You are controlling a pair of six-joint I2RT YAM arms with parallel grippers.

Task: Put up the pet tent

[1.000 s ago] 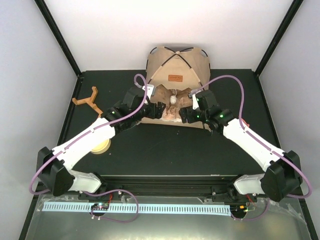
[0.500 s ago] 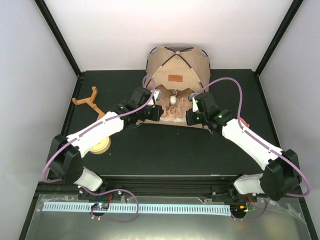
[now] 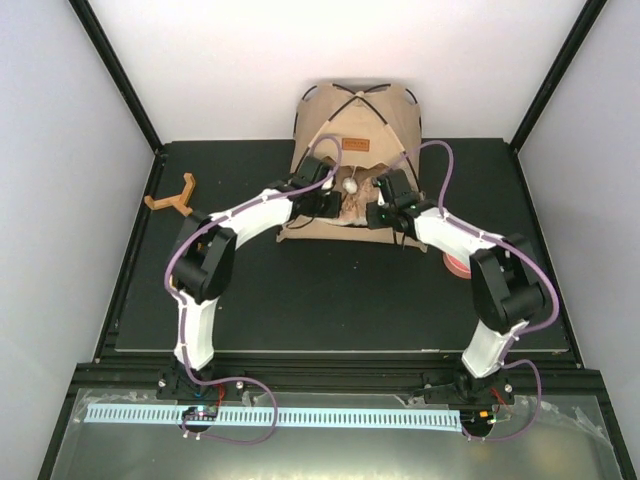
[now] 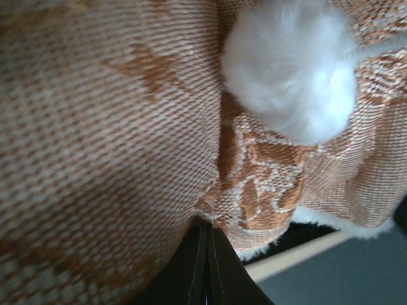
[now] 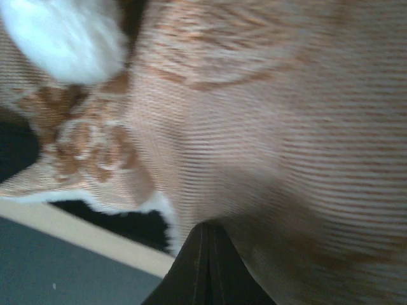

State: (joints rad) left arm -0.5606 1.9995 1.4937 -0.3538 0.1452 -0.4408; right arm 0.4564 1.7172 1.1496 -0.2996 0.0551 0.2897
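The pet tent (image 3: 356, 115) stands at the far edge of the table (image 3: 300, 290), with the cushion (image 3: 352, 210) in its mouth. The left gripper (image 4: 205, 244) and right gripper (image 5: 205, 238), both with jaws closed together, press on the cushion; next, I think, it needs a gentle push deeper, under the pom-pom (image 4: 289, 63)

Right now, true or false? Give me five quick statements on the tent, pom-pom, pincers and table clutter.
1. The left pincer and right pincer are both at the pet tent's opening. True.
2. The pom-pom is black. False: it is white.
3. The left pincer's jaws gape wide. False: they are shut on the floral cushion.
4. A wooden Y-shaped piece lies on the table, left of the tent. True.
5. The tent lies flat. False: it stands, its poles crossed on top.
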